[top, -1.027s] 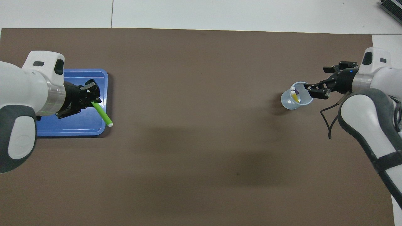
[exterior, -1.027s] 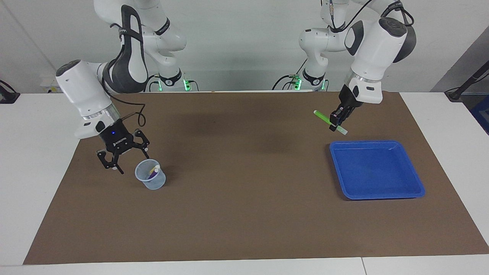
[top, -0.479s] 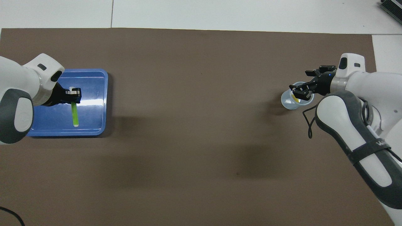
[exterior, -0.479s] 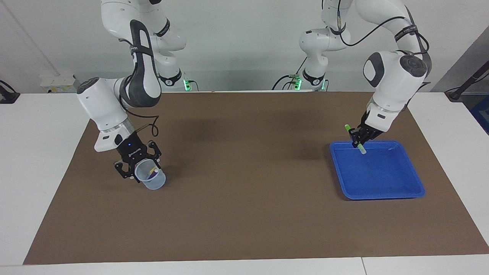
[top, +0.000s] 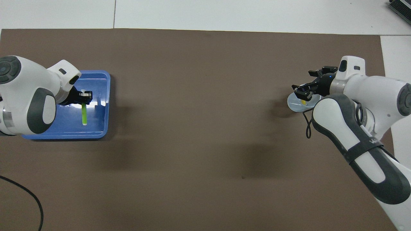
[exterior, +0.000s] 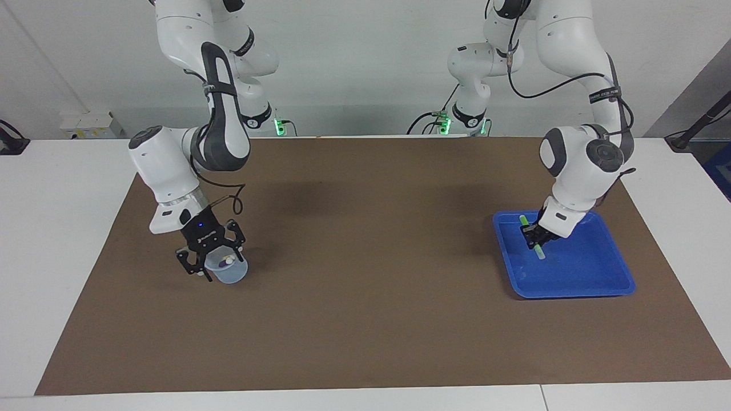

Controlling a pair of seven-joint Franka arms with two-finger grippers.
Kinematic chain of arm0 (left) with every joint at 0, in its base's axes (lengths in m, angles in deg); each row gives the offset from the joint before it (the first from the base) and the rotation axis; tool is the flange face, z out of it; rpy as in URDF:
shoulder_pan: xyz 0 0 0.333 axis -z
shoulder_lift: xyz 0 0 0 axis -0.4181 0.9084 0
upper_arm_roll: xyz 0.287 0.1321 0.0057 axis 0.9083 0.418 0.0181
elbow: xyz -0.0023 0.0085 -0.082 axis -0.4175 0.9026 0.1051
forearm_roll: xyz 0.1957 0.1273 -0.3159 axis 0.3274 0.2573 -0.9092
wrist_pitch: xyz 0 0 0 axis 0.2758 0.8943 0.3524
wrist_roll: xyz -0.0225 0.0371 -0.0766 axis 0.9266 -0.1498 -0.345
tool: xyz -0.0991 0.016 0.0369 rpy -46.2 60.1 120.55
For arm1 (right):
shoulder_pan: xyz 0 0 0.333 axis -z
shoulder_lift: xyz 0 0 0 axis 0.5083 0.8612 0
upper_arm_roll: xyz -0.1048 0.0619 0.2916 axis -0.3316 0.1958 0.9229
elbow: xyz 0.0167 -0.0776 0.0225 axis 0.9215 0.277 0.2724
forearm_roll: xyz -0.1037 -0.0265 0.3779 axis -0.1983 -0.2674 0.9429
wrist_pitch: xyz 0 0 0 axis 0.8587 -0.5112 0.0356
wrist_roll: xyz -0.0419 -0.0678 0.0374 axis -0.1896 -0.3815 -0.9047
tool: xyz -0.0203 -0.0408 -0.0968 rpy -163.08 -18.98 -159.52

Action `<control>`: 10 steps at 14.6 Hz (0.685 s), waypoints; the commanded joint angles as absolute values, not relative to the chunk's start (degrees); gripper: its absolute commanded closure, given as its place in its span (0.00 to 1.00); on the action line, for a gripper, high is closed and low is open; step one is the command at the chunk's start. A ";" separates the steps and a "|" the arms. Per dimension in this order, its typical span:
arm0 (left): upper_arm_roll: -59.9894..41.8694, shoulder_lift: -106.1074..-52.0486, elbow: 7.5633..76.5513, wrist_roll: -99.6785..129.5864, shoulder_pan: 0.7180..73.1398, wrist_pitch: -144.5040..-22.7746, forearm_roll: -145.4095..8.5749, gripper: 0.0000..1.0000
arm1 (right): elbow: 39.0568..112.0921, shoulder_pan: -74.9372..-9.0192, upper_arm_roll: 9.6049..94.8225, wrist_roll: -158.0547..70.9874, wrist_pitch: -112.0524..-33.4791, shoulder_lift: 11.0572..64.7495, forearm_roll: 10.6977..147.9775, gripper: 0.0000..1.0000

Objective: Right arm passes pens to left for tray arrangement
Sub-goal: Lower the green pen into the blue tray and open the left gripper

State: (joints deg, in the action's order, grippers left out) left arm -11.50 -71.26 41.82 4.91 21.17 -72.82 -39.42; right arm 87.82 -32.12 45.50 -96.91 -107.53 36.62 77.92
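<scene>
Tray (exterior: 617,279), blue, sat at our left arm's end; our left gripper (exterior: 534,238) was inside it, clamped on the green pen (exterior: 531,237). Our right gripper (exterior: 208,260), fingers apart, straddled the cup (exterior: 228,273) holding the purple and yellow pens (exterior: 227,261). No pen was yet released.

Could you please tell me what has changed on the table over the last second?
The left gripper, still shut on the green pen, came down from beside the blue tray into it, the pen now tilted over the tray floor. The right gripper dropped, open, over the cup holding the purple and yellow pens. Tray and cup stayed where they were.
</scene>
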 commanded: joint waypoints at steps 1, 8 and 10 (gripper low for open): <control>-12.10 -68.75 39.73 3.82 18.74 -74.01 -36.52 1.00 | 87.75 -30.91 45.80 -99.17 -107.57 36.63 79.51 0.16; -12.10 -65.85 40.17 4.43 20.05 -79.28 -37.30 1.00 | 88.01 -31.34 45.72 -97.06 -107.66 36.45 80.47 0.22; -12.10 -65.76 40.61 4.34 20.05 -79.99 -37.30 1.00 | 87.05 -31.69 45.80 -96.45 -107.66 35.93 80.83 0.22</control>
State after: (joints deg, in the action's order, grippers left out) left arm -12.28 -66.62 40.79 4.30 19.80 -78.48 -37.90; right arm 87.67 -31.73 45.34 -96.83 -107.53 36.61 79.53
